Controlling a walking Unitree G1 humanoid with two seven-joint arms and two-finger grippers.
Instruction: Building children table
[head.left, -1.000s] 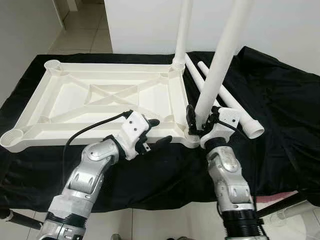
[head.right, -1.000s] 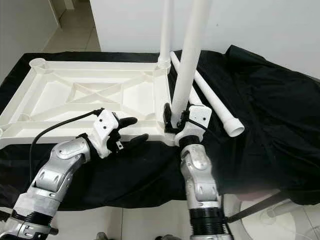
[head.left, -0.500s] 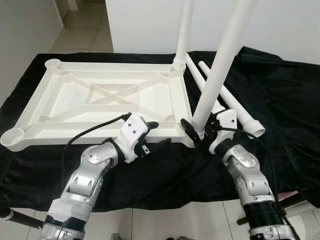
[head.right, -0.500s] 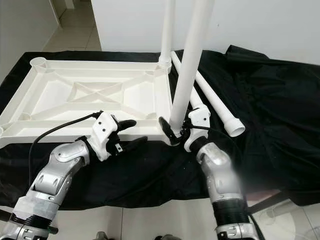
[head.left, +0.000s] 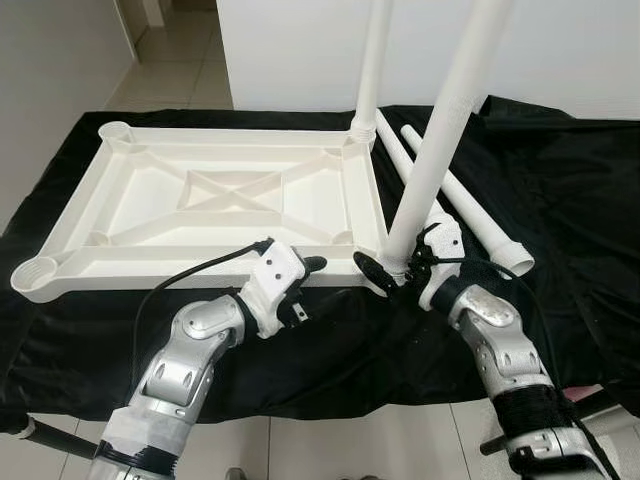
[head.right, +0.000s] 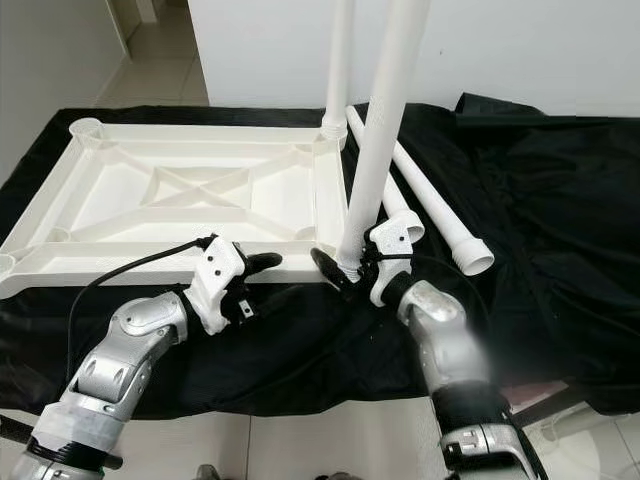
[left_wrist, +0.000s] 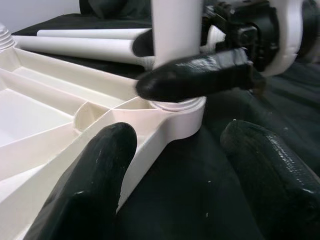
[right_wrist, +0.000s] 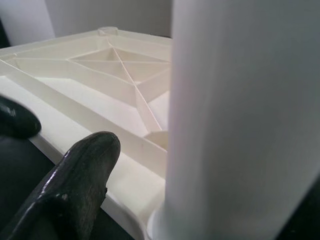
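Observation:
The white table top (head.left: 150, 215) lies upside down on a black cloth. One white leg (head.left: 372, 60) stands in its far right corner socket. A second leg (head.left: 440, 130) stands in the near right socket. My right gripper (head.left: 392, 265) is open around that leg's base. One finger (right_wrist: 75, 175) sits a small gap away from the leg (right_wrist: 240, 120), and the other is hidden behind it. My left gripper (head.left: 305, 288) is open at the table top's front rim, left of that corner. One of its fingers (left_wrist: 90, 185) is over the rim, the other over the cloth.
Two loose white legs (head.left: 470, 210) lie side by side on the black cloth (head.left: 560, 200), right of the table top. The cloth-covered surface ends just in front of my arms, with tiled floor below. A white wall stands behind.
My right forearm has swung out to the right, turning the gripper around the leg's base, and its fingers have spread. My left gripper has drawn slightly back along the front rim.

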